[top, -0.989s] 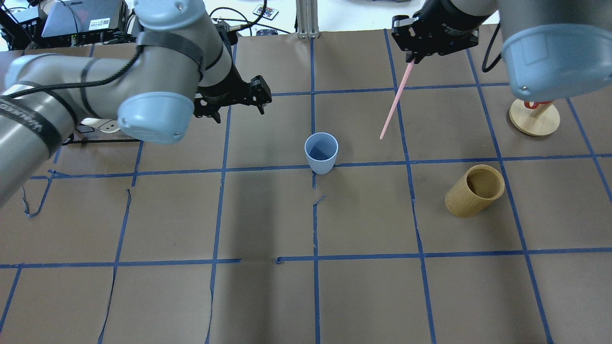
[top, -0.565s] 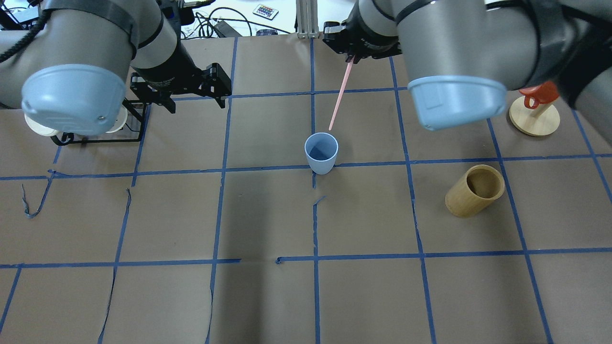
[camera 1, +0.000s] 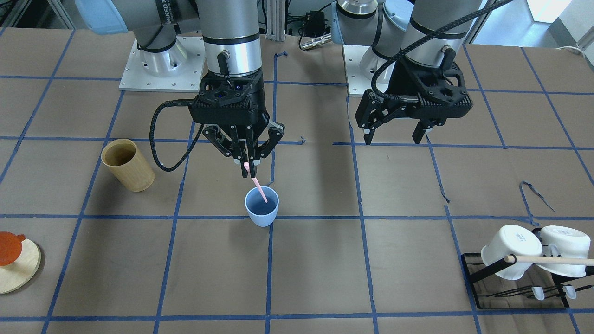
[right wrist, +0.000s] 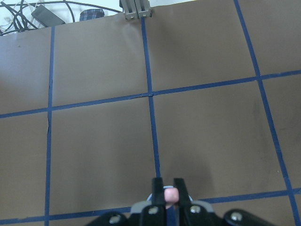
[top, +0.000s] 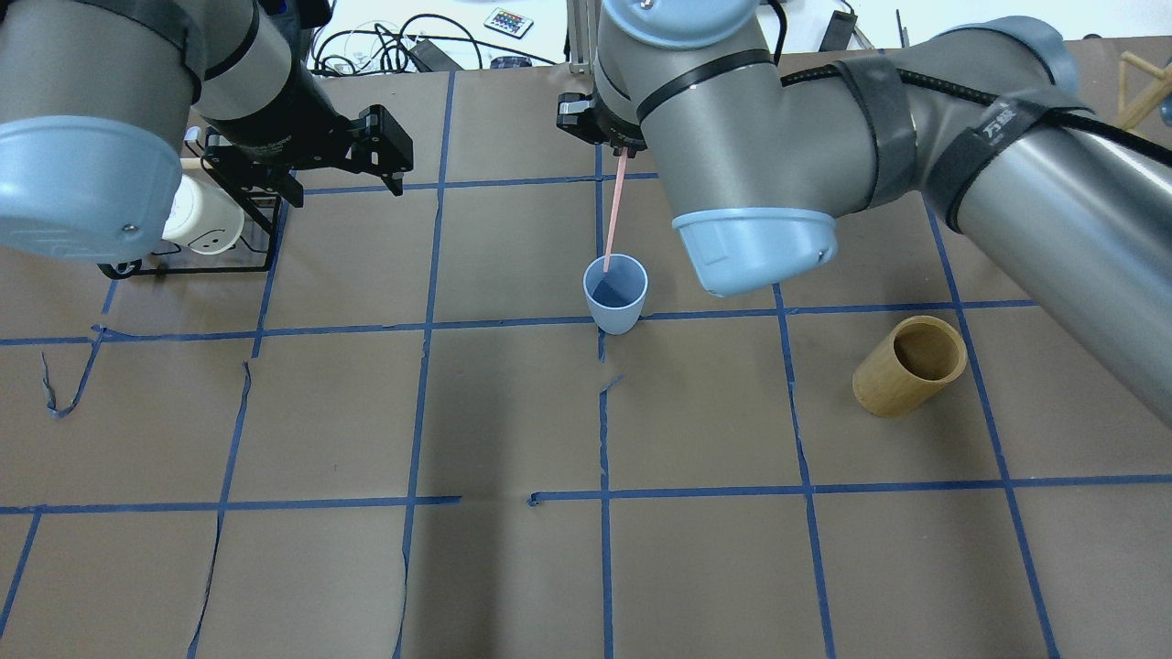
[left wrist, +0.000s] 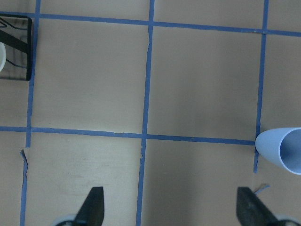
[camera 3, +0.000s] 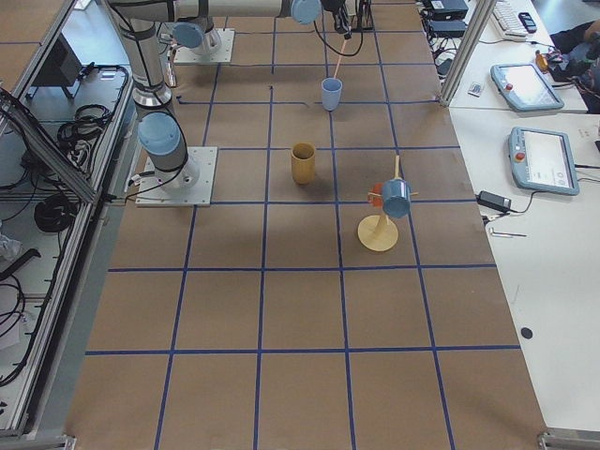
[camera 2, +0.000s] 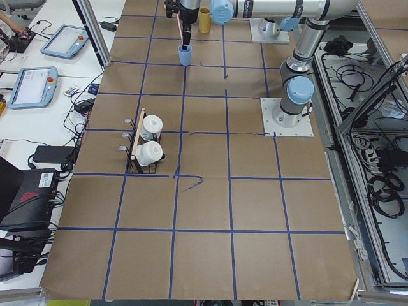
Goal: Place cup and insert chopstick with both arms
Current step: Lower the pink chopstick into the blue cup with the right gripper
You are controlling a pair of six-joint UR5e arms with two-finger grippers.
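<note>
Insertion step on the surface (camera 1: 325, 260): cup (camera 1: 261, 221) already set upright mid-surface.
Left pincer (camera 1: 393, 137) hung wide and empty, well apart from the cup. Right pincer (camera 1: 247, 170) was closed on the chopstick (camera 1: 260, 190), tip at the cup's mouth. Next move probably needs a straight lowering, then release.

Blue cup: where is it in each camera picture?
Front-facing: blue cup at centre.
Overhead: cup at centre.
Exterior left: cup near top, left of centre.
Exterior right: cup near top, right of centre.
Left wrist: cup cut by right edge.
Right wrist: mostly hidden below right gripper.
Landmark: pink chopstick at its mouth.
</note>
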